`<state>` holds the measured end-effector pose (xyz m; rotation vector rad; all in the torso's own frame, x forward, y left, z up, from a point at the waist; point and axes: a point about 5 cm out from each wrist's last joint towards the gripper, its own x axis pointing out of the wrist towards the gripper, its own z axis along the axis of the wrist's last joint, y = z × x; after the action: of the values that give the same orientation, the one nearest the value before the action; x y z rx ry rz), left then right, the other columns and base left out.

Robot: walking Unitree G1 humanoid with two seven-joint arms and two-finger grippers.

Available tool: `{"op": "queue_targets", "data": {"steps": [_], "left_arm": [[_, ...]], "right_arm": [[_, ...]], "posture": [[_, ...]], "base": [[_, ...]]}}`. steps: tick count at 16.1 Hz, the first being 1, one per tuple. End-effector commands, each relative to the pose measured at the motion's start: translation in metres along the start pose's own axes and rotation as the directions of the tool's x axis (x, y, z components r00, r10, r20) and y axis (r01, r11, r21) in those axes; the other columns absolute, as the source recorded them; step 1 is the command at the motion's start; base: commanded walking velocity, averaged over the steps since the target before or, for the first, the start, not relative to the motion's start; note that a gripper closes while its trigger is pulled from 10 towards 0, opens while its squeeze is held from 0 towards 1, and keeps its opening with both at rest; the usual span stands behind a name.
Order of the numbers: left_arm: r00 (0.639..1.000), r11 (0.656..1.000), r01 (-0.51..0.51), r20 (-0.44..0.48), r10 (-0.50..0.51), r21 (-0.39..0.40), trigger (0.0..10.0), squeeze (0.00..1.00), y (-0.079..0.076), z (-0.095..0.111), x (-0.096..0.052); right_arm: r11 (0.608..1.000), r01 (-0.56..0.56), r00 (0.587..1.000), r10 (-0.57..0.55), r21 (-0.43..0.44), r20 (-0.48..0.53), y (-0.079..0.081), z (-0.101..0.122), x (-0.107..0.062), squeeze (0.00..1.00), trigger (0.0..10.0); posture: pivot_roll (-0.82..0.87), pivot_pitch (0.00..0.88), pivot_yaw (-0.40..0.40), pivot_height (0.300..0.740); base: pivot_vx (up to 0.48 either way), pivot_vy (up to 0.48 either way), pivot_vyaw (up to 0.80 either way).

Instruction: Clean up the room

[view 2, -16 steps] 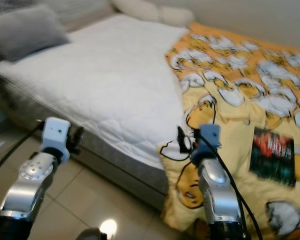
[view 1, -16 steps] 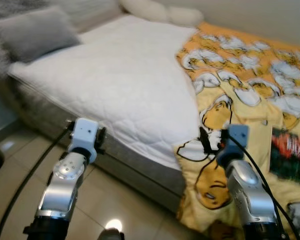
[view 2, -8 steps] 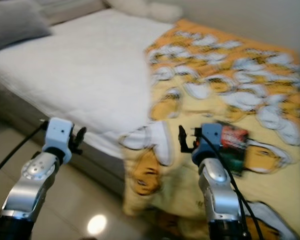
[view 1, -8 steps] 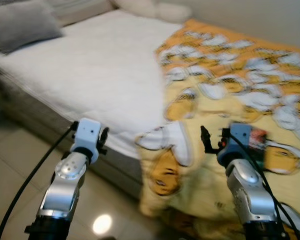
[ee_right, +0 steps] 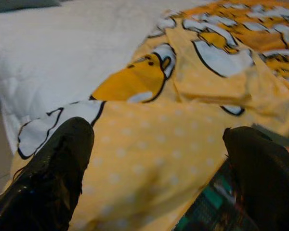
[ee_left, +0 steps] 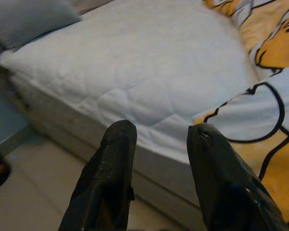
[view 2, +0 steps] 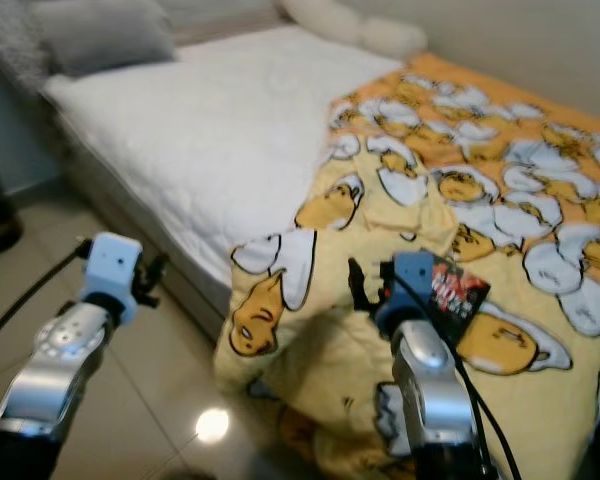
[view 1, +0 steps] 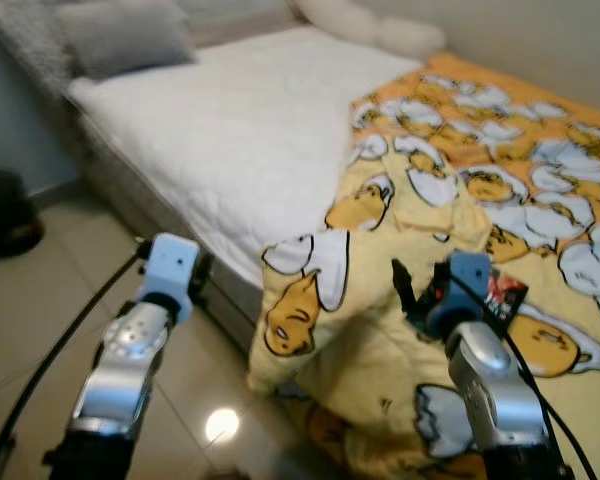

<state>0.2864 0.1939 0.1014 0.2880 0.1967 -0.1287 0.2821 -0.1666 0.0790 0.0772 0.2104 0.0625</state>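
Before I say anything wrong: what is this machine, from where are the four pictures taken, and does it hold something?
It is a walking humanoid robot. The two wide pictures come from its head; the two close pictures from its wrists, looking along black fingers. It faces a bed with a white quilt and a yellow cartoon blanket. A small dark red-printed packet lies on the blanket. The left claw and right claw are both open and hold nothing.

bedroom | bed | pillow | yellow blanket | tiled floor
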Motion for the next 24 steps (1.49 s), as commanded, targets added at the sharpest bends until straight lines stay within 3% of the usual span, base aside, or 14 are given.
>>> {"op": "queue_targets", "data": {"steps": [1, 4, 9, 11, 14, 21, 24], "left_arm": [[1.0, 1.0, 0.007, 0.002, -0.007, 0.004, 10.0, 0.42, -0.001, 0.001, 0.001], [1.0, 1.0, 0.007, 0.002, -0.007, 0.011, 10.0, 0.41, 0.0, 0.001, 0.001], [0.999, 1.0, 0.026, 0.021, -0.026, 0.008, 10.0, 0.4, -0.005, 0.001, 0.0], [0.997, 0.998, 0.064, 0.04, -0.065, 0.019, 10.0, 0.41, -0.011, 0.003, -0.001], [0.991, 0.99, 0.126, 0.045, -0.129, 0.062, 10.0, 0.4, -0.019, 0.002, -0.006], [0.994, 0.994, 0.097, 0.042, -0.099, 0.06, 10.0, 0.4, -0.013, 0.001, -0.008], [0.981, 0.982, 0.178, 0.07, -0.182, 0.067, 10.0, 0.41, -0.021, 0.004, -0.011]], "right_arm": [[1.0, 0.011, 1.0, -0.011, 0.02, -0.004, -0.001, -0.001, 0.0, 0.0, 10.0], [0.999, -0.003, 1.0, 0.004, 0.035, -0.007, 0.001, -0.002, 0.0, 0.0, 10.0], [0.997, -0.004, 0.999, 0.007, 0.072, -0.034, 0.001, -0.005, -0.002, 0.0, 10.0], [0.996, -0.015, 0.999, 0.018, 0.083, -0.028, 0.0, -0.004, -0.003, 1.0, 10.0], [0.995, -0.013, 0.999, 0.018, 0.104, -0.048, -0.001, -0.008, -0.003, 1.0, 10.0], [0.994, -0.04, 0.995, 0.049, 0.106, -0.083, 0.008, -0.012, 0.0, 1.0, 10.0], [0.984, -0.002, 0.989, 0.028, 0.178, -0.147, 0.006, -0.019, 0.01, 1.0, 10.0]], "posture": [[0.07, 0.0, -0.027, 0.74], [0.07, 0.0, -0.027, 0.74], [0.05, 0.0, -0.026, 0.74], [0.05, 0.0, -0.027, 0.74], [0.05, 0.0, -0.026, 0.74], [0.06, 0.0, -0.032, 0.74], [0.07, 0.0, -0.034, 0.74]], "base": [[0.0, -0.48, 0.0], [0.0, -0.48, 0.0], [0.0, 0.0, 0.0], [0.0, 0.0, 0.0], [0.0, 0.0, 0.0], [0.0, 0.0, 0.0], [0.0, 0.0, 0.0]]}}
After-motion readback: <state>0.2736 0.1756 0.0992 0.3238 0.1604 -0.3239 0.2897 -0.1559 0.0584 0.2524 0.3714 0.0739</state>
